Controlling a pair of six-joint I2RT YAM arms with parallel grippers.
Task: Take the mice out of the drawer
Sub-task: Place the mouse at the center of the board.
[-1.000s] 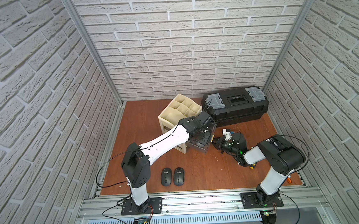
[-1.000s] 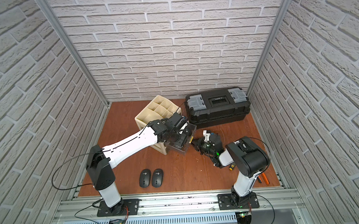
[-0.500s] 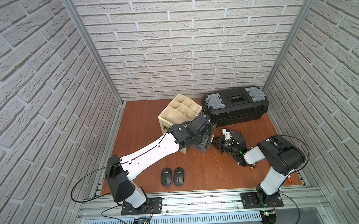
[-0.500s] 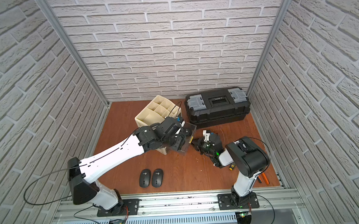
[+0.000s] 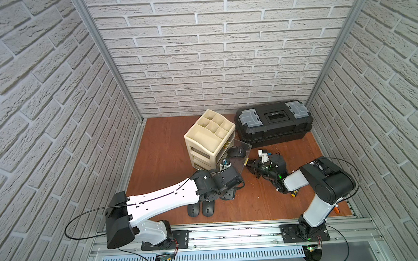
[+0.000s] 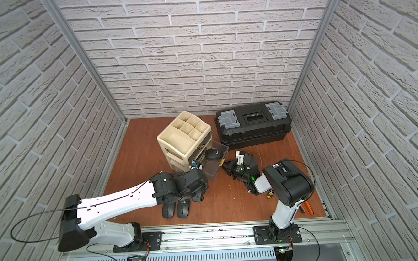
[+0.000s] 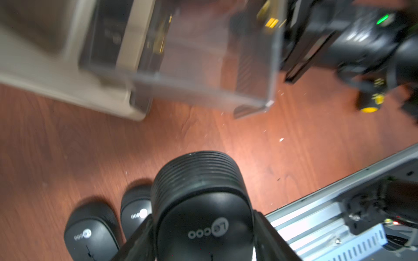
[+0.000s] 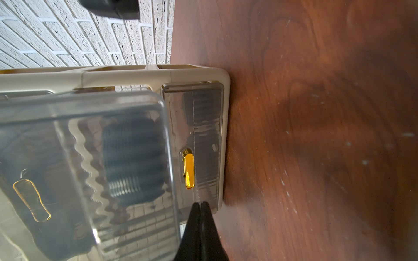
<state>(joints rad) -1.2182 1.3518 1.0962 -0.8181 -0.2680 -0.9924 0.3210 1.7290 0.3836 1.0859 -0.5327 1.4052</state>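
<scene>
**Left claw** (image 7: 203, 247) clamps a black gripped mouse (image 7: 203, 203) by its sides. The jaws are spread to the mouse's width, and its ribbed end points away from the wrist, above the wooden tabletop (image 7: 67, 146). Just beside the claw and lower down, a pair of mice (image 5: 194, 209) lies side by side on the boards. Ahead of the claw stands a cream organiser (image 5: 203, 139), its clear drawer (image 5: 248, 150) pulled out with a drawer mouse (image 5: 235, 152) inside. Across the drawer's front from the left claw, the right claw (image 8: 200, 206) is pinched together, with nothing visible between its tips. Beyond it sits a black toolbox (image 5: 274, 124). Under the right arm lies a yellow-capped tool (image 6: 270, 194).
</scene>
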